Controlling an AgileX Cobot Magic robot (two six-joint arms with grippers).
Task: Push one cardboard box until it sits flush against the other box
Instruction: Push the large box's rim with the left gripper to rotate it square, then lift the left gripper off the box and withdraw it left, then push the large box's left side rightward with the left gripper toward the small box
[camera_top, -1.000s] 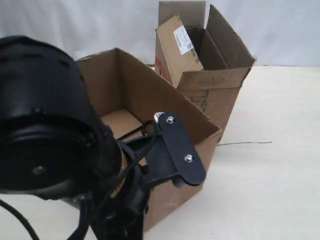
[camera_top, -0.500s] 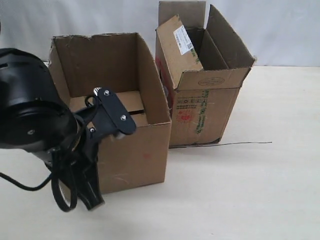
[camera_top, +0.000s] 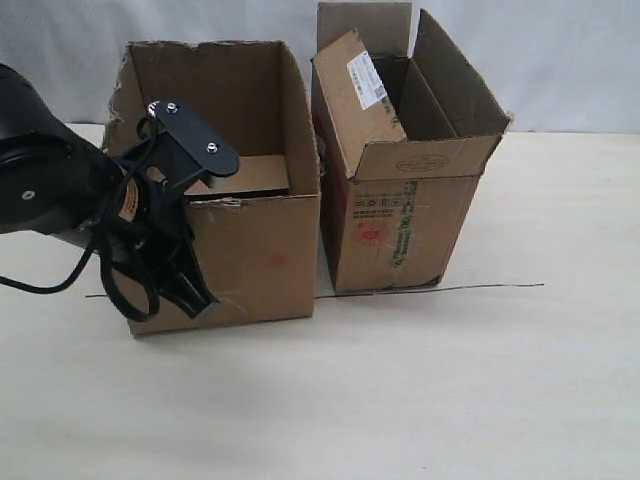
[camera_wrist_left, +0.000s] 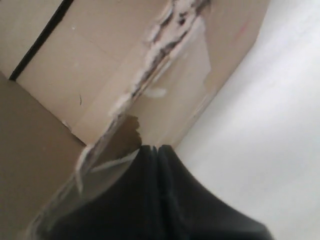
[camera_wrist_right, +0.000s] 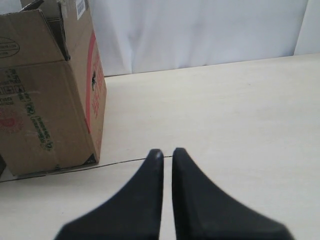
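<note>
The cardboard box (camera_top: 255, 255), wide and plain with a torn rim and a faint red spot, stands left of the other box (camera_top: 400, 215), which has upright flaps, a white sticker and a red logo. Their facing sides run parallel and close together; at most a thin gap separates them. My left gripper (camera_top: 190, 295) is shut and empty, low against the wide carton's front left corner. In the left wrist view its tips (camera_wrist_left: 157, 148) lie at the ragged cardboard edge (camera_wrist_left: 150, 65). My right gripper (camera_wrist_right: 167, 152) is shut with a thin slit, hovering over bare table beside the other box (camera_wrist_right: 45, 100).
A thin dark line (camera_top: 490, 287) runs across the pale table under the wide carton and along the front of the other box; it also shows in the right wrist view (camera_wrist_right: 130, 161). A white backdrop (camera_top: 560, 60) closes the far side. The left arm's black body (camera_top: 50, 190) fills the left edge.
The left arm drew back from the camera to the left. The wide carton turned square and slid back and left, ending close alongside the other box.
</note>
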